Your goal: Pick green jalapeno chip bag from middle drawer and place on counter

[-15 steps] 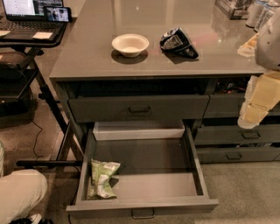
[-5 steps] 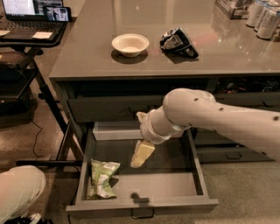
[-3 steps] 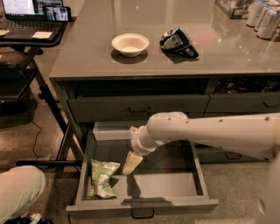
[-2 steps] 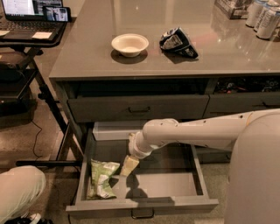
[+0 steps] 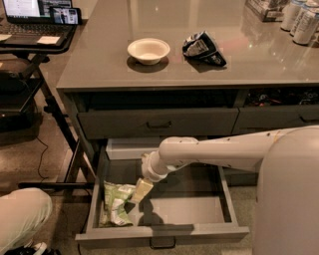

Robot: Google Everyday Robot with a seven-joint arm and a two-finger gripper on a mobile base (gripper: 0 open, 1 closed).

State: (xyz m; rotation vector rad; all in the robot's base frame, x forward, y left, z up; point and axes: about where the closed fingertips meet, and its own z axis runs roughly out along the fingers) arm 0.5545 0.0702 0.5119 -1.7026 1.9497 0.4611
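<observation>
The green jalapeno chip bag [image 5: 116, 203] lies wrinkled in the left end of the open middle drawer [image 5: 189, 211]. My gripper [image 5: 140, 191] reaches down into the drawer from the right and sits at the bag's upper right edge, touching or nearly touching it. The counter [image 5: 199, 60] spans the top of the view above the drawers.
A white bowl [image 5: 148, 50] and a black and silver snack bag [image 5: 202, 48] sit on the counter. Cans [image 5: 299, 17] stand at the far right corner. A shut drawer [image 5: 158, 122] is above the open one. A desk with a laptop [image 5: 35, 12] stands left. A person's knee [image 5: 22, 215] is lower left.
My arm swung in from the right, lowered into the drawer and moved left until the gripper reached the bag's edge. The bag has not moved.
</observation>
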